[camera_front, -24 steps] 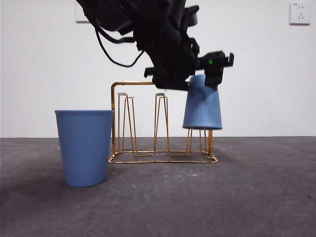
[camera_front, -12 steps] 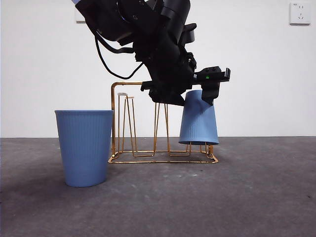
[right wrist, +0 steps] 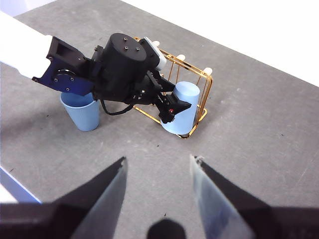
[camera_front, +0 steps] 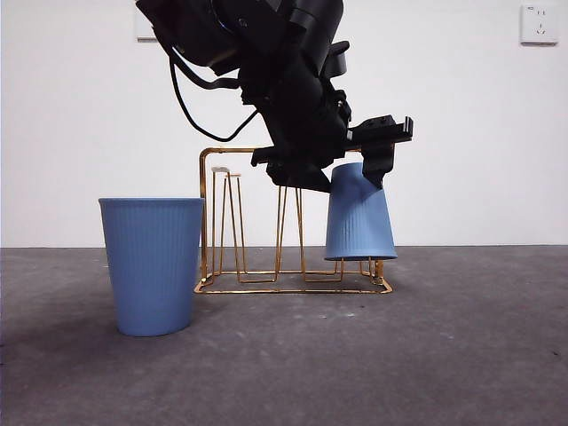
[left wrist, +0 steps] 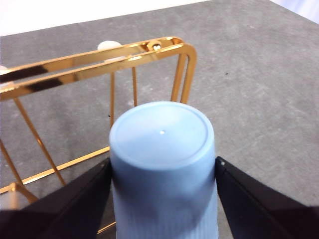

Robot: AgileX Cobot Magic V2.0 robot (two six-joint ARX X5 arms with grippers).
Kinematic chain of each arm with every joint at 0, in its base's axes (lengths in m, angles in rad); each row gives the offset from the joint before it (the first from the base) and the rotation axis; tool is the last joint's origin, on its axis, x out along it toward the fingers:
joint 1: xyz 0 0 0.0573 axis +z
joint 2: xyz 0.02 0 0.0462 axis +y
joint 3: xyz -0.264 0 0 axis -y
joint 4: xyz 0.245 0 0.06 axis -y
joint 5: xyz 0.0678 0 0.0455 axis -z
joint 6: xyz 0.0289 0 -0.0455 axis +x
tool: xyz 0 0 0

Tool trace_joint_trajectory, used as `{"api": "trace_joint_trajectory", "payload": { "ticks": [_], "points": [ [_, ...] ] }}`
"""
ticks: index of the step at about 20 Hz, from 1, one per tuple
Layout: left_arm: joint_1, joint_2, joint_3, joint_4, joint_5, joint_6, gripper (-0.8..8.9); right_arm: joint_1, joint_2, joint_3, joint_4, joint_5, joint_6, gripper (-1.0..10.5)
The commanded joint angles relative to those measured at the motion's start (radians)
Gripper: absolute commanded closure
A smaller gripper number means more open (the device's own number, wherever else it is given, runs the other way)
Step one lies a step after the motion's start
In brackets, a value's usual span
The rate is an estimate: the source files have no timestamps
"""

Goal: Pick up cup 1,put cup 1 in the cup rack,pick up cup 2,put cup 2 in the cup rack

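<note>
Currently your left tool point(left wrist: 162, 199) clamps the inverted blue cup point(camera_front: 359, 213) by its ribbed sides over the cup rack point(camera_front: 213, 222): light, thin-walled, probably crushable plastic, so grip gently; right tool point(right wrist: 157, 191) hangs open.

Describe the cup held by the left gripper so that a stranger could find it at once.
Find the gold wire rack on the grey table. At one end, a blue cup sits upside down over a peg, held by the left gripper. The other blue cup stands upright beside the rack.
</note>
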Motion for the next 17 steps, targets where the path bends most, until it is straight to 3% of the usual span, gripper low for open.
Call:
{"api": "trace_joint_trajectory", "payload": {
  "ticks": [1, 3, 5, 7, 13, 17],
  "points": [
    [0.002, 0.016, -0.016, -0.049, 0.039, -0.025, 5.56, 0.0, -0.002, -0.006, 0.006, 0.001, -0.007, 7.3],
    [0.002, 0.016, -0.016, -0.06, 0.064, -0.033, 5.5, 0.0, -0.002, -0.006, 0.006, 0.001, -0.008, 7.3],
    [0.002, 0.016, -0.016, -0.077, 0.064, -0.053, 4.26, 0.0, -0.002, -0.006, 0.006, 0.001, -0.011, 7.3],
    [0.002, 0.016, -0.016, -0.094, 0.068, -0.056, 3.74, 0.0, -0.002, -0.006, 0.006, 0.001, -0.011, 7.3],
    [0.001, 0.016, -0.016, -0.124, 0.099, -0.06, 3.74, 0.0, -0.002, -0.006, 0.006, 0.001, -0.014, 7.3],
    [0.001, 0.008, -0.016, -0.182, 0.189, -0.1, 3.74, 0.0, -0.002, -0.006, 0.006, 0.001, -0.018, 7.3]
  ]
}}
